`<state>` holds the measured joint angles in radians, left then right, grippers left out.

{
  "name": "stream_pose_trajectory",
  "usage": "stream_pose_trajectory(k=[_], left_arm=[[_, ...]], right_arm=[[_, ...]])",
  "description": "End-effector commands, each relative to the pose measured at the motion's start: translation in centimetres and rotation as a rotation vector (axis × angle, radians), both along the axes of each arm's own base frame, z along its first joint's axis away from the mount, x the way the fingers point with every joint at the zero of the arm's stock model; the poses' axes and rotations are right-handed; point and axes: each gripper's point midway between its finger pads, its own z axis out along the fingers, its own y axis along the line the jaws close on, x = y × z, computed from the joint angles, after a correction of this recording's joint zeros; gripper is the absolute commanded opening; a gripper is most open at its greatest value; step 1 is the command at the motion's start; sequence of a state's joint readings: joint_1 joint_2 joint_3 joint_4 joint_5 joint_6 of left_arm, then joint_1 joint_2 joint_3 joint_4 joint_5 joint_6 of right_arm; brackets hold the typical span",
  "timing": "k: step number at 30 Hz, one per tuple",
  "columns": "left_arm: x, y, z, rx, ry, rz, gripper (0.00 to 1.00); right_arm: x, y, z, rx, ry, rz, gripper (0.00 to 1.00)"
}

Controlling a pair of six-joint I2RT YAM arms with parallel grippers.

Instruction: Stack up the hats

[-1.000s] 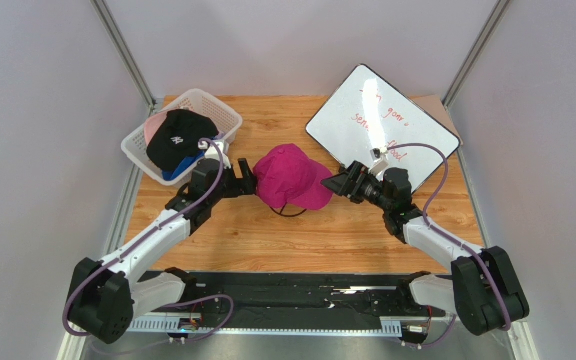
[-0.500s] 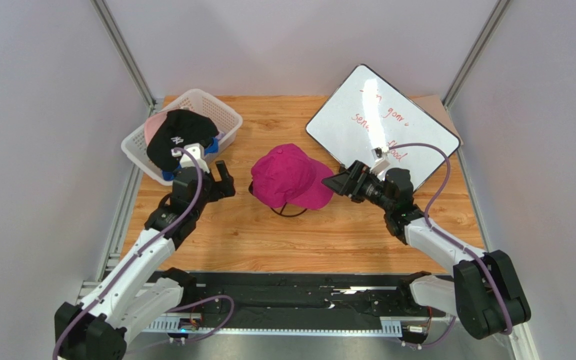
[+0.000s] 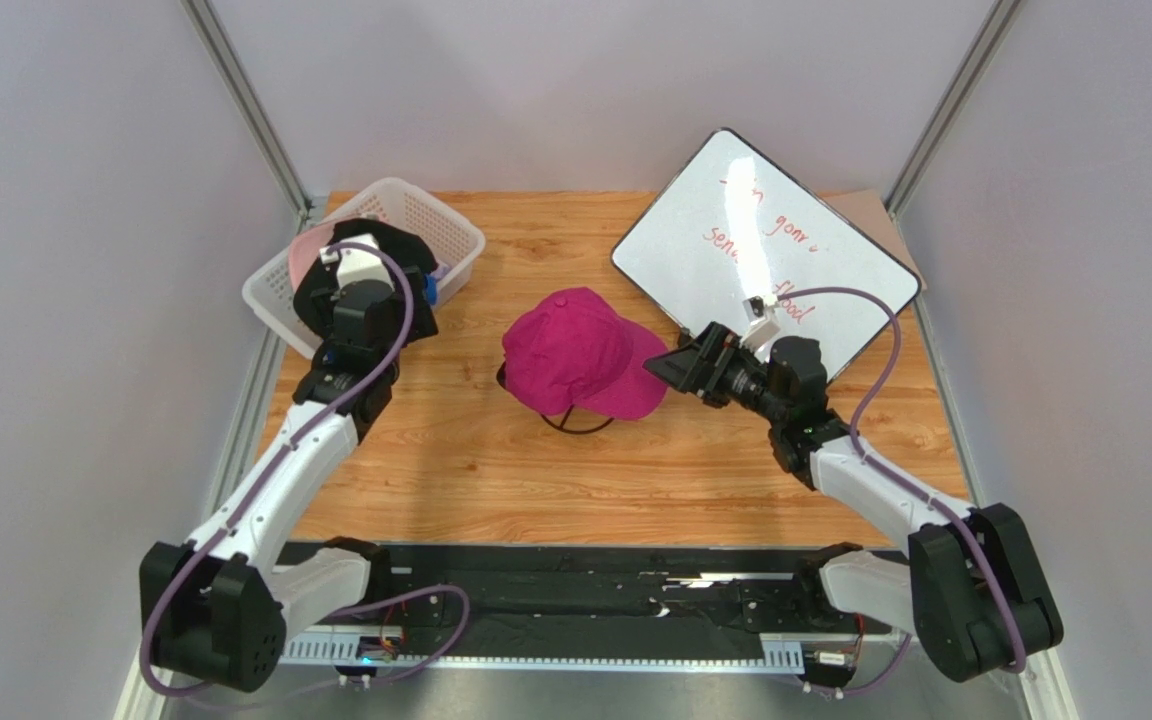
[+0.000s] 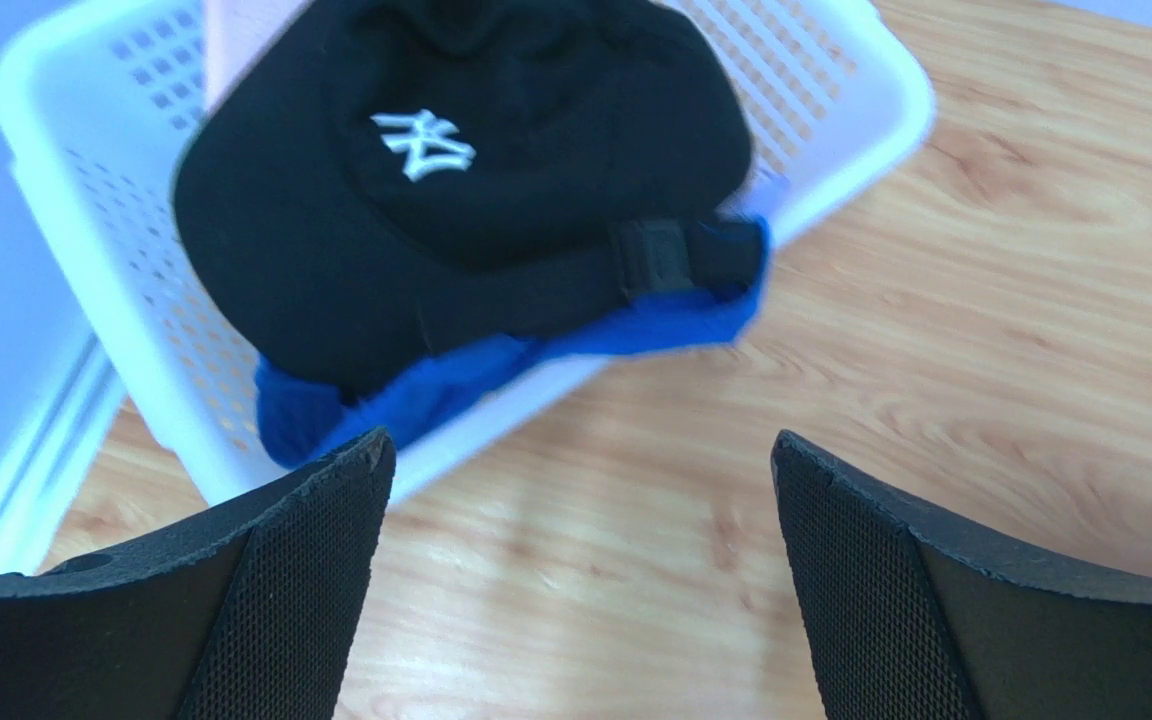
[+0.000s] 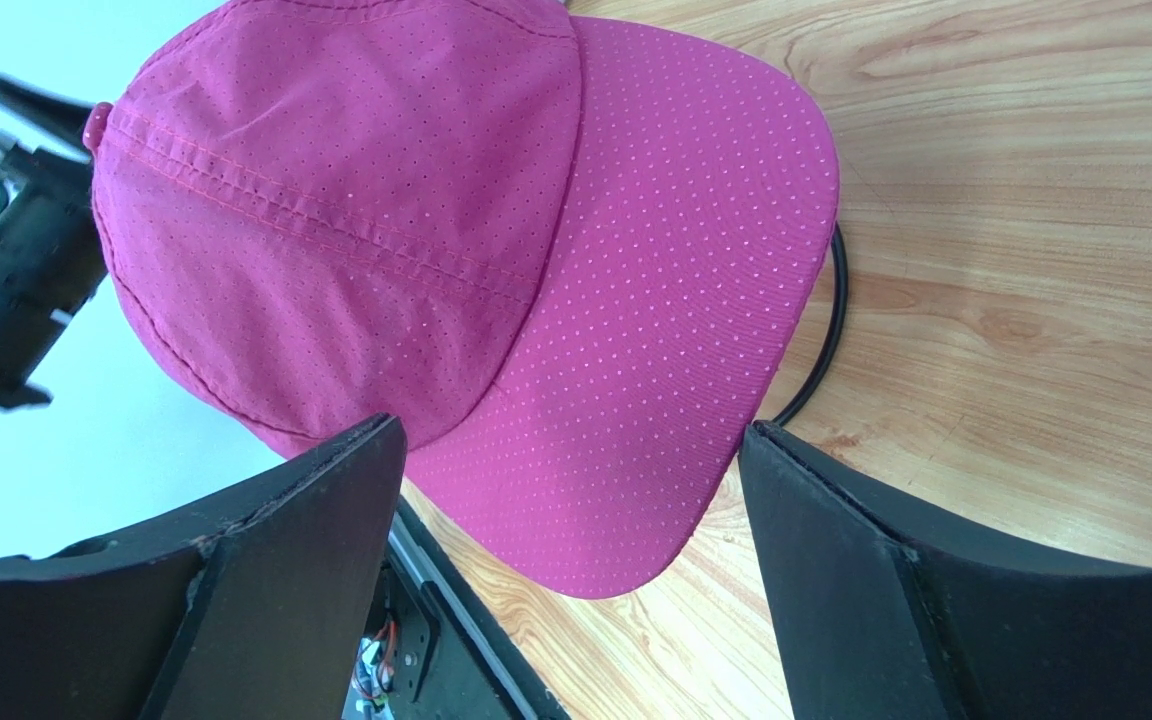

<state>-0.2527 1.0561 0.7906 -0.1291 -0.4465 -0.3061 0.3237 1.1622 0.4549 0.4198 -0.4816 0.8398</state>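
A magenta hat [image 3: 582,353] [image 5: 432,255] sits mid-table over a black wire stand [image 5: 833,323]. Its brim points at my right gripper [image 3: 677,365] [image 5: 567,435], which is open, the brim's end lying between the fingers without being pinched. In the white basket [image 3: 425,210] [image 4: 79,300] a black hat with a white NY logo [image 4: 462,195] lies on a blue hat [image 4: 387,398], and a light pink hat [image 3: 301,255] shows behind them. My left gripper [image 3: 387,270] [image 4: 582,450] hovers open and empty by the basket's near edge, over bare wood.
A whiteboard [image 3: 763,240] with red writing leans at the back right, just behind the right arm. The basket stands at the table's back left corner, close to the left wall [image 3: 86,300].
My left arm has drawn away from the magenta hat and swung left to the basket, its jaws wide open. The right arm and the magenta hat have not moved.
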Motion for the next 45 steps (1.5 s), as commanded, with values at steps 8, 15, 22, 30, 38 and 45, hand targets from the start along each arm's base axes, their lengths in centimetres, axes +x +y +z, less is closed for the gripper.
stream_pose_trajectory(k=[8, 15, 22, 30, 38, 45], left_arm=[[6.1, 2.5, 3.6, -0.017, -0.131, 0.015, 0.9], [8.4, -0.2, 1.3, -0.105, -0.068, -0.093, 0.84], [9.7, -0.2, -0.1, -0.106, -0.033, -0.078, 0.85], [10.2, 0.1, -1.6, -0.102, 0.018, -0.052, 0.67], [10.3, 0.4, -3.0, -0.101, 0.06, -0.029, 0.59], [10.3, 0.3, -3.1, -0.11, 0.062, -0.028, 0.12]], right_arm=[[0.1, -0.1, 2.2, -0.003, -0.081, 0.003, 0.88], [0.0, -0.1, 2.2, -0.005, -0.08, 0.005, 0.88], [-0.2, -0.3, 2.4, -0.014, -0.088, 0.004, 0.88], [-0.2, -0.3, 2.5, -0.013, -0.09, 0.001, 0.88], [-0.3, -0.4, 2.5, -0.013, -0.09, -0.002, 0.88], [-0.3, -0.4, 2.4, -0.013, -0.088, -0.002, 0.88]])
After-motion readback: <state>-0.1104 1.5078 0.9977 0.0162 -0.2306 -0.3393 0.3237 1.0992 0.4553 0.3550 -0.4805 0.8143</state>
